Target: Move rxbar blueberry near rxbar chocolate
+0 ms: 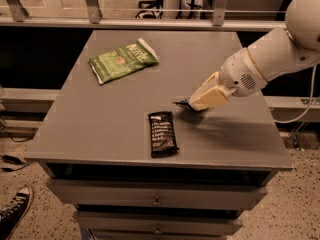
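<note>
The rxbar chocolate (162,133), a black glossy bar with white text, lies flat near the front middle of the grey table (100,129). My gripper (192,103) comes in from the right on a white arm and sits just right of and behind the black bar's far end, low over the table. Its cream fingers are shut on the rxbar blueberry (181,103), of which only a dark sliver sticks out at the fingertips. The rest of that bar is hidden by the fingers.
A green chip bag (123,60) lies at the back left of the table. A railing runs behind the table. Drawers (157,201) sit under the tabletop. A shoe (14,210) shows on the floor at bottom left.
</note>
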Available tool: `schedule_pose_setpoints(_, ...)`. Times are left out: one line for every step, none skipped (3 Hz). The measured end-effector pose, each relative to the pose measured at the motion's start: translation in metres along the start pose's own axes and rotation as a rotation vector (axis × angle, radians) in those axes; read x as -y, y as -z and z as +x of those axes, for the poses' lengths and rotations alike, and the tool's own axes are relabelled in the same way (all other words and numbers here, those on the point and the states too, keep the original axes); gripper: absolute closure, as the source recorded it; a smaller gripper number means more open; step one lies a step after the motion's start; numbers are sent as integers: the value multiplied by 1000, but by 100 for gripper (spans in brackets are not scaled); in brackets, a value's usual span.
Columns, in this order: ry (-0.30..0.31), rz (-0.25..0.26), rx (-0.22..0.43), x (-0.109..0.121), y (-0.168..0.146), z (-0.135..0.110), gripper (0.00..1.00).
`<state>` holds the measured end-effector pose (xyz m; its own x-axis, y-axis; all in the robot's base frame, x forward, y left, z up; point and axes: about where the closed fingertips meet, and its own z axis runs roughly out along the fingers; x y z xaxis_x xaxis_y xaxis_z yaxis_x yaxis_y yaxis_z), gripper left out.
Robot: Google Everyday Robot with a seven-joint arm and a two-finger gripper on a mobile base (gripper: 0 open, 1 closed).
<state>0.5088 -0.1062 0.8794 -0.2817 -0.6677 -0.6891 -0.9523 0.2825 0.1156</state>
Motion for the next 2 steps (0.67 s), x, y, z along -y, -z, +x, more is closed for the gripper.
schedule_pose_setpoints(51, -65, -17, -14, -7, 10, 77)
schedule_pose_setpoints(76, -94, -26, -19, -11, 15, 54)
